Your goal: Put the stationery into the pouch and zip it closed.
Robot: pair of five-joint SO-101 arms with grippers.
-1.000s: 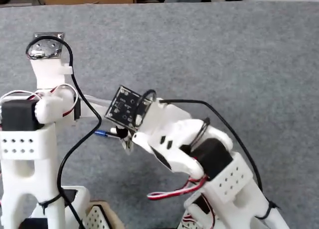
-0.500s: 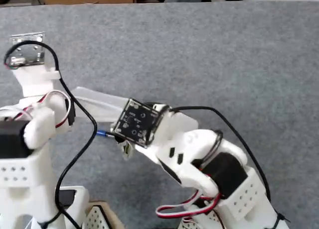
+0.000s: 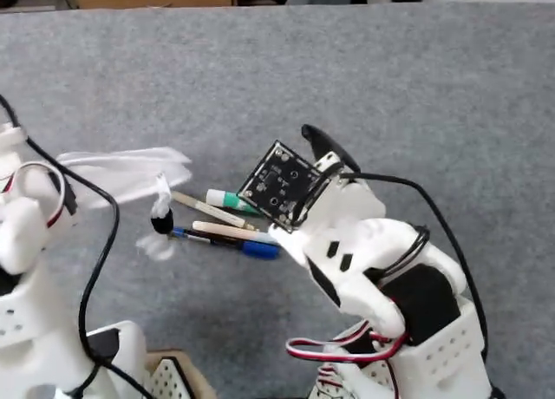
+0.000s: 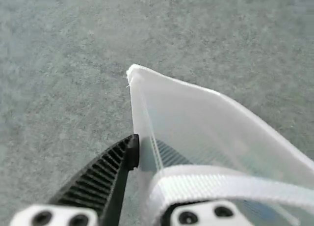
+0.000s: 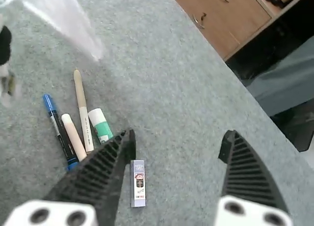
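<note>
Left wrist view: left gripper (image 4: pixel 147 157) pinches pouch (image 4: pixel 211 132); right wrist view: right gripper (image 5: pixel 176 143) wide, pens (image 5: pixel 82 113) beside one finger; limp pouch may slip.

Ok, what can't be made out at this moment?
- Zipper of the pouch: blurred in the high view, and the left wrist view's edge cuts off all but one corner; open or shut is unclear.
- Contents of the pouch: its cloudy wall hides them.
- Small case: the right arm covers its spot in the high view.
- Print on the glue stick: too small in the right wrist view.
</note>
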